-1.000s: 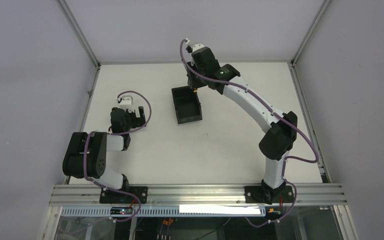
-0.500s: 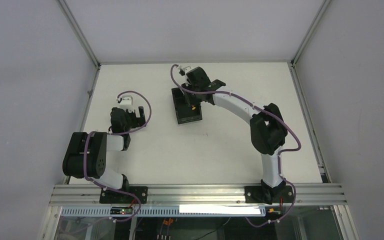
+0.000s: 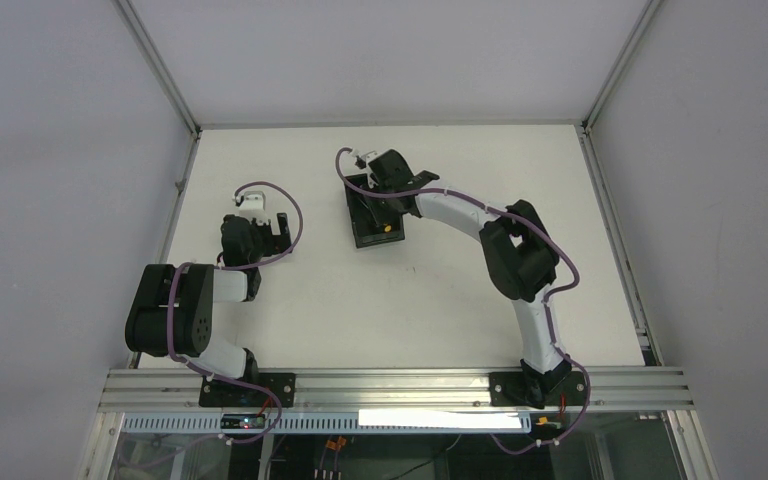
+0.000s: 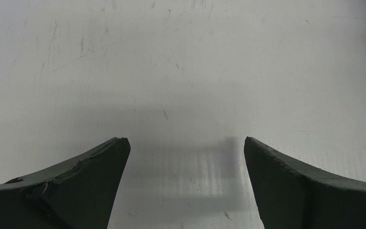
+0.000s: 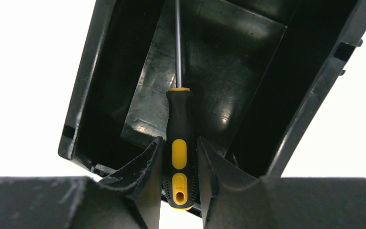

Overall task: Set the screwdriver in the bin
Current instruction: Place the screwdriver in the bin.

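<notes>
Now right end effector (image 5: 180,164) grips screwdriver (image 5: 179,143) over bin (image 5: 95,71).

The bin (image 5: 248,62) is glossy black plastic, the screwdriver (image 5: 179,143) shaft smooth metal, the table (image 4: 181,57) scuffed matt.

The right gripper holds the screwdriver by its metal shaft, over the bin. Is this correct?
Not quite. The right gripper holds the screwdriver by its yellow and black handle, not by its metal shaft, over the bin. The right wrist view shows this.
</notes>
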`<action>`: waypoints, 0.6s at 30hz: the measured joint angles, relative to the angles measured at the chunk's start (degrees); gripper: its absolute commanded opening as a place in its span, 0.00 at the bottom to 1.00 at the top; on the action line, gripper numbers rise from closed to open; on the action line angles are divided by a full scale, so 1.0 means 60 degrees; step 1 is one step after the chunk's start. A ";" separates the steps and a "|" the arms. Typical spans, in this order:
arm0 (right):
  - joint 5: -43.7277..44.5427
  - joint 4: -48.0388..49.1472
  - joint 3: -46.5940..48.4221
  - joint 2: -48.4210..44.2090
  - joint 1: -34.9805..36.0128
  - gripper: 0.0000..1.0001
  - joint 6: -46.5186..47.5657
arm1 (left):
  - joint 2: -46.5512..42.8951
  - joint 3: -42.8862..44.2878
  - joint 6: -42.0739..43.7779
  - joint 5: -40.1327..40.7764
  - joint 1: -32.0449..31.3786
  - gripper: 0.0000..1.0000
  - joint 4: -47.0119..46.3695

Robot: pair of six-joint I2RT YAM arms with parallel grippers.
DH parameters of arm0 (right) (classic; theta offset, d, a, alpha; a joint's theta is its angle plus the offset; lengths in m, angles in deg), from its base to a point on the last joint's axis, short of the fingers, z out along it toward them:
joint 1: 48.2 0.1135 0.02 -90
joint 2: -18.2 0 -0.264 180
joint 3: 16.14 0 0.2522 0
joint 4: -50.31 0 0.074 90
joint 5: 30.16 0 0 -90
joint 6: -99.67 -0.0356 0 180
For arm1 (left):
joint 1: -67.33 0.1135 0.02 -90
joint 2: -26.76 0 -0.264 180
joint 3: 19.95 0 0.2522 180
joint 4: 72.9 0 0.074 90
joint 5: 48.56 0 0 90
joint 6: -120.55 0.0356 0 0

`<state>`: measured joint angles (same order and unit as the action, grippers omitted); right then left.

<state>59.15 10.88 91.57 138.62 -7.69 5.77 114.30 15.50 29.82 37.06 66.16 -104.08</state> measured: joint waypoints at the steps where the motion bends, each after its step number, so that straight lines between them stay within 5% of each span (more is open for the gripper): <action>1: -0.0011 0.0018 0.0000 0.0011 0.0000 0.42 0.0004 | 0.0000 0.0000 0.0000 0.0000 0.0000 0.99 0.0000; 7: -0.0018 0.0022 0.0004 0.0036 0.0000 0.52 0.0066 | 0.0000 0.0000 0.0000 0.0000 0.0000 0.99 0.0000; 18: 0.0120 -0.0415 0.0302 -0.0186 0.0000 0.56 0.0069 | 0.0000 0.0000 0.0000 0.0000 0.0000 0.99 0.0004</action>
<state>59.87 8.38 93.38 137.50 -7.69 6.18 114.30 15.50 29.82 37.06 66.16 -104.06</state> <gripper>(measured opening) 0.551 0.992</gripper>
